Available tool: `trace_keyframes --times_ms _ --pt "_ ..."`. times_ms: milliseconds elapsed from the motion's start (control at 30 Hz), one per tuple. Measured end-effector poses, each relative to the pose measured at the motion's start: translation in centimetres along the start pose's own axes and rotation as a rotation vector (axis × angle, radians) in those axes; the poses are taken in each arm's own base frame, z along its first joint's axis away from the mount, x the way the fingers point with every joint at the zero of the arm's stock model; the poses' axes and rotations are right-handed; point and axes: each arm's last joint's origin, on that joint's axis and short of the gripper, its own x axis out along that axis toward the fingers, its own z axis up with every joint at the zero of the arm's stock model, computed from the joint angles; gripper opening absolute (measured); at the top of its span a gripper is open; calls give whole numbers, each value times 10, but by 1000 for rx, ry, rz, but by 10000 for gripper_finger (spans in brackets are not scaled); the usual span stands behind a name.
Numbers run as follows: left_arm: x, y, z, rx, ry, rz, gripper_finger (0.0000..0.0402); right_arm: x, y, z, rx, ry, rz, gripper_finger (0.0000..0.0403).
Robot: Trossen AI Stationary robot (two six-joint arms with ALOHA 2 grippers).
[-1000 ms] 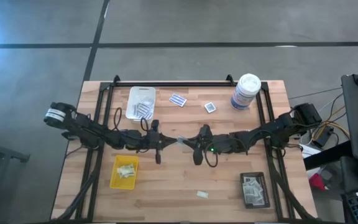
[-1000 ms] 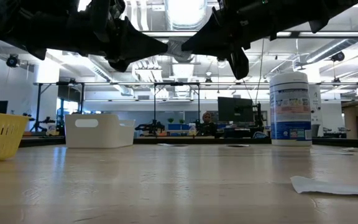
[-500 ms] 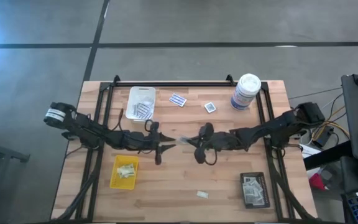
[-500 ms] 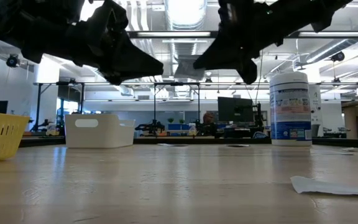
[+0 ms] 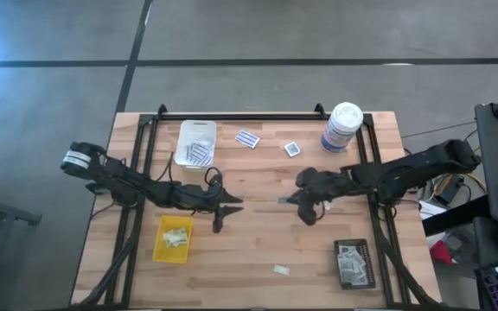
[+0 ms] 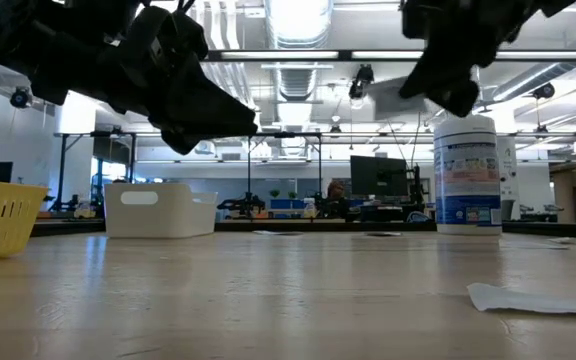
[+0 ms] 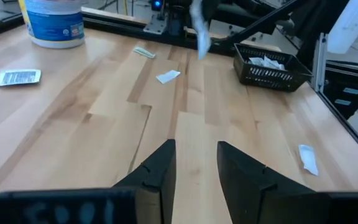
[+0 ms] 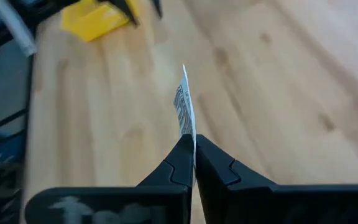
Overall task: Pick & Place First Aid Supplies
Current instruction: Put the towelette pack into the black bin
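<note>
My right gripper point(image 5: 285, 199) hovers above the table's middle, shut on a small pale packet point(image 8: 184, 104) of the first aid supplies. The packet also shows in the left wrist view point(image 7: 199, 31) and the low view point(image 6: 386, 90). My left gripper point(image 5: 236, 206) stands open and empty point(image 7: 194, 155) a short way to its left, fingers pointing at it. More packets lie flat on the wood: a blue-striped one point(image 5: 248, 138), a square one point(image 5: 293, 149) and a pale one point(image 5: 281, 270). My right gripper pinches the packet's near end point(image 8: 189, 138) between its two fingertips. The fingers slant steeply down and point toward the table's left. The packet stands edge-on and sticks out beyond the fingertips, lifted clear of the table.
A white tray point(image 5: 195, 143) with packets sits at the far left, a yellow tray point(image 5: 173, 238) at the near left, a black tray point(image 5: 354, 263) at the near right. A tall white canister point(image 5: 342, 128) stands at the far right. Bare wood lies below both grippers.
Both grippers met at the packet over the table's middle. My left gripper has opened and let go of it, drawing back slightly. My right gripper has carried the packet toward the table's right edge, still clear of the wood.
</note>
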Motion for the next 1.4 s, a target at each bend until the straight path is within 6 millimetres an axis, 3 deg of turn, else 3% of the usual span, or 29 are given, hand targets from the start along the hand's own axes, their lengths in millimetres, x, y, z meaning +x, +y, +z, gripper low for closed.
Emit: trace_keyframes --times_ms 300,600,1133,1400 --pt "0 -2 -1 3 14 -10 110 -38 -4 -15 187 231 121 8" --pt "0 -1 -2 7 20 -8 110 -48 3 -49 308 606 109 8" --pt "0 -1 -2 52 22 -8 110 -67 43 -90 550 822 30 8" --pt "0 -1 -2 92 21 -8 110 -75 53 -106 677 793 -71 8"
